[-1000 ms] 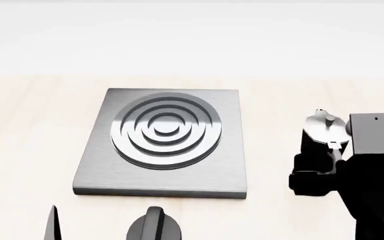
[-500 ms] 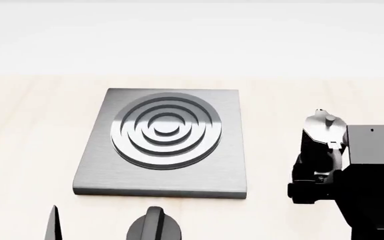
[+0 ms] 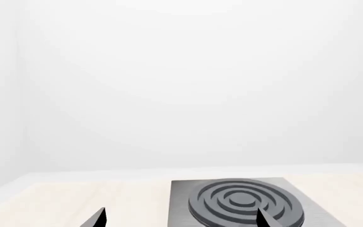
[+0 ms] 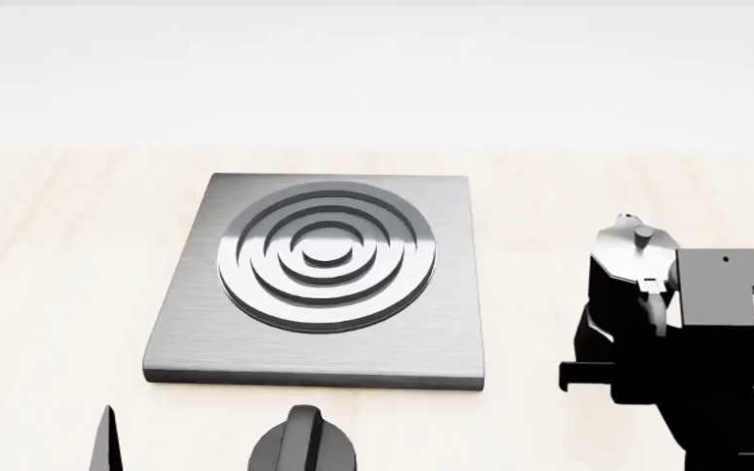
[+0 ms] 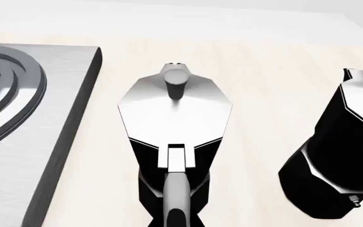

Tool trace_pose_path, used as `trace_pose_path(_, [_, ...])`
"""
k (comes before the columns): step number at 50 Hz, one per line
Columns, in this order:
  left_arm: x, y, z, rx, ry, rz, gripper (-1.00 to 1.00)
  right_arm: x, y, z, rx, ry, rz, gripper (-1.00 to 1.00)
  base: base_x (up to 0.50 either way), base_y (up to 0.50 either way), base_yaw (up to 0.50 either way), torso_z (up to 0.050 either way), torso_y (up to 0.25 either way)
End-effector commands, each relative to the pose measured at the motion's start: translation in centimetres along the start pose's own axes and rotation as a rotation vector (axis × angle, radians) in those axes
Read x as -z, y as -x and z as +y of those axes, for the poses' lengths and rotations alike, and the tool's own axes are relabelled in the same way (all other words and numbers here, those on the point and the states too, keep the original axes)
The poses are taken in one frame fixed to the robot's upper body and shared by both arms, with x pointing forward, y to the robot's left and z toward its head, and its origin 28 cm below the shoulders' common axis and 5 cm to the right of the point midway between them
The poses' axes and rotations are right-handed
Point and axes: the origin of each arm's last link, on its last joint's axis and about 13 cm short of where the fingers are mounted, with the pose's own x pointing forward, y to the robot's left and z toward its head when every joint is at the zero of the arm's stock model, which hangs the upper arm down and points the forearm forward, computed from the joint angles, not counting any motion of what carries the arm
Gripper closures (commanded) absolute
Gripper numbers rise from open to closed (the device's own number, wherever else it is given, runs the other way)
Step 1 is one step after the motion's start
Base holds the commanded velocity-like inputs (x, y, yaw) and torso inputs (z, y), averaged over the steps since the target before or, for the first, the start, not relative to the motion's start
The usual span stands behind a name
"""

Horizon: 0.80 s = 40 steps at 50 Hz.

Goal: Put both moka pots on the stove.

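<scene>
The stove (image 4: 325, 280) lies flat in the middle of the wooden counter. One moka pot (image 4: 628, 257) stands upright to its right. My right gripper (image 4: 652, 373) hangs over that pot's handle side, and one black finger (image 4: 587, 375) sticks out to the left of the pot's base, with the jaws closed on the handle. The right wrist view looks straight down on this pot (image 5: 174, 106) and its handle (image 5: 176, 189), with the second moka pot (image 5: 332, 161) beside it. Both fingertips show there at the bottom edge. My left gripper (image 3: 180, 220) is open and empty near the stove's (image 3: 245, 203) front left.
A short round black knob (image 4: 301, 446) sits at the counter's front edge below the stove. Bare wooden counter (image 4: 63, 255) stretches to the stove's left and behind it, up to a white wall.
My right arm has sunk lower over the moka pot's handle. The pot, the stove and the left gripper have not moved.
</scene>
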Motion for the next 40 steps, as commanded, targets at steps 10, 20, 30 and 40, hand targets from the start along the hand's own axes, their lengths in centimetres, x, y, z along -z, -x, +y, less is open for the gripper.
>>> trace_pose_path(10, [0.4,0.0,0.1,-0.004,-0.002,0.003,-1.0,-1.5,0.4,0.2,0.0,0.028,-0.086,1.0,0.0,0.0,0.0,0.0,0.0])
trace_pose_path(20, [0.9,0.0,0.2,0.001,-0.002,0.004,-1.0,-3.4,2.0,0.7,-0.018,0.028,-0.168,1.0,0.0,0.0,0.0,0.0,0.001])
trace_pose_path(30, [-0.3,0.1,-0.2,0.0,-0.002,0.004,-1.0,-5.8,3.2,2.0,-0.06,0.031,-0.238,1.0,0.0,0.0,0.0,0.0,0.001])
trace_pose_path(40, [-0.7,0.2,-0.2,-0.001,-0.001,0.004,-1.0,-10.2,3.9,4.2,-0.138,0.024,-0.321,1.0,0.0,0.0,0.0,0.0,0.001])
